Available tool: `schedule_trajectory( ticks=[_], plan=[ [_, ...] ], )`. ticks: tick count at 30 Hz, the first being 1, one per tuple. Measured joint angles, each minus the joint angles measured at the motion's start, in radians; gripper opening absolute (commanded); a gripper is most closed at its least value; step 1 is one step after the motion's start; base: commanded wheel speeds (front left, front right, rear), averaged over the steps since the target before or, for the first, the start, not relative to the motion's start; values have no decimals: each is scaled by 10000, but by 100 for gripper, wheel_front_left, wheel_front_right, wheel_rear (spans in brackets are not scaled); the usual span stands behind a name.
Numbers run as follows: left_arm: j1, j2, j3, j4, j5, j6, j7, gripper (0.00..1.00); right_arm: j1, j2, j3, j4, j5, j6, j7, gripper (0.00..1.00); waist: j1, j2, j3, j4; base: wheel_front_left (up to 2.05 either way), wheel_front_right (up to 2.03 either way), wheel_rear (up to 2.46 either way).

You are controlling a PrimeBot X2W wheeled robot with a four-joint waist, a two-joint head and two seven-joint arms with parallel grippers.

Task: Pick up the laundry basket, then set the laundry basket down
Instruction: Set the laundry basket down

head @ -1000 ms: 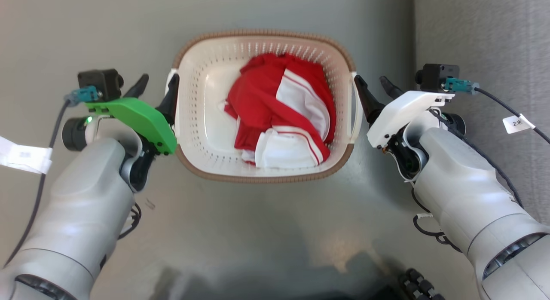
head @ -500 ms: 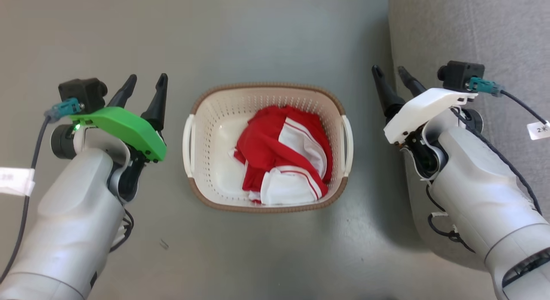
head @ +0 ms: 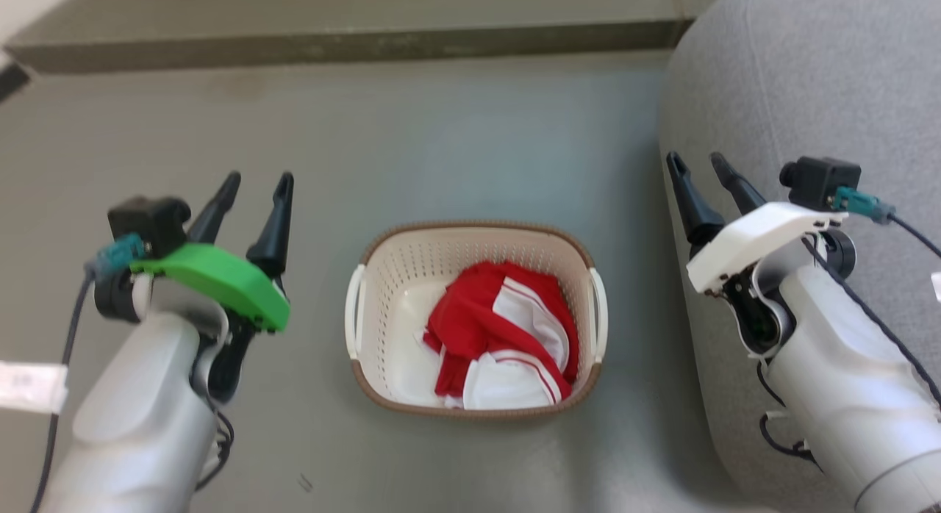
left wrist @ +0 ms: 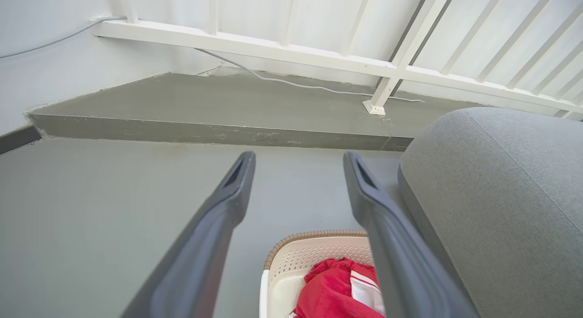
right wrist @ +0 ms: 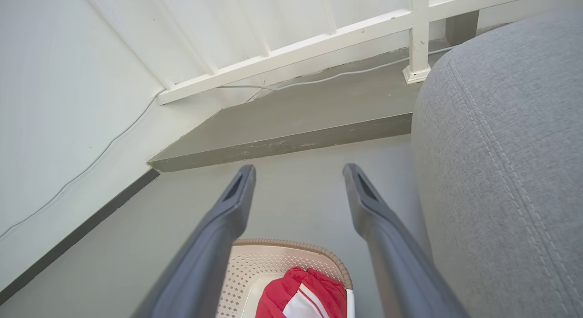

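Observation:
The laundry basket point(head: 382, 278), cream perforated plastic with a brown rim and white side handles, rests on the grey floor in the middle of the head view. Red and white clothes point(head: 503, 340) lie inside it. My left gripper point(head: 259, 182) hangs open to the basket's left, apart from it. My right gripper point(head: 697, 162) hangs open to its right, over the grey cushion. Both are empty. The left wrist view looks down on the laundry basket point(left wrist: 309, 254) between the open fingers point(left wrist: 227, 204), and the right wrist view shows the laundry basket point(right wrist: 273, 259) below its fingers point(right wrist: 369, 204).
A large grey upholstered cushion point(head: 801, 94) fills the right side, close to the basket. A low concrete step point(head: 331, 46) runs along the far side, with a white railing point(left wrist: 319, 53) and a cable behind it. A white wall point(right wrist: 54, 104) stands at the left.
Both grippers have moved away from the basket handles and drawn apart and up. The basket now sits on the floor, lower and smaller in the head view, which has itself risen and tilted.

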Motion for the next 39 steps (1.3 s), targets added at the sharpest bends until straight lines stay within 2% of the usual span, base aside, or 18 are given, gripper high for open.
schedule_trajectory(
  ticks=[4,9,19,27,39],
  plan=[
    [715,-8,305,-385,428,0,2,100,563,-29,-347,-548,-418,-25,0,100,0,0,-571,85,0,0,0],
    [1526,-8,1133,-1007,918,36,0,100,1352,-79,-669,-1340,-1131,-284,2,100,0,0,-1295,160,0,0,0],
    [3042,-203,2243,-2429,1812,424,0,100,2856,-94,-1655,-2976,-1860,-713,0,100,0,0,-2444,240,0,0,0],
    [4101,-387,2803,-3127,2416,430,0,100,3812,-88,-2266,-4138,-2477,-986,0,100,0,0,-2747,323,0,0,0],
    [4814,-765,3310,-3893,3001,401,0,100,4807,59,-2759,-5143,-3083,-1078,0,100,0,0,-2756,256,0,0,0]
  ],
)
